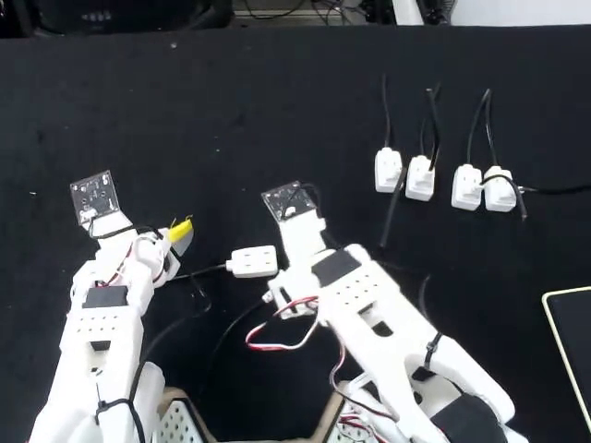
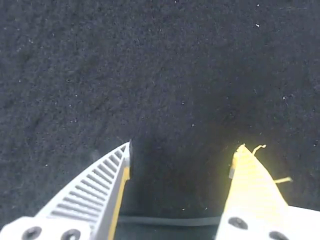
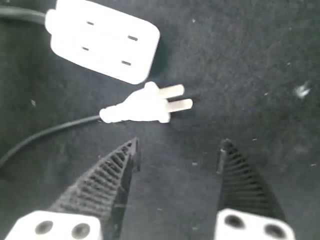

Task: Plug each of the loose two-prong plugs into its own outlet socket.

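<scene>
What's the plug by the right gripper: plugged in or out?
Out. The plug lies loose beside the outlet block, apart from it, both prongs bare.

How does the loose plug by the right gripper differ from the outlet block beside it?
The outlet block is larger and boxy; the plug is small and tapered. The outlet block shows four slots; the plug has two bare prongs. Both are white and lie on the black cloth.

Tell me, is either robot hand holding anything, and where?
No. The left gripper and right gripper are both open and empty; the loose plug lies untouched.
</scene>
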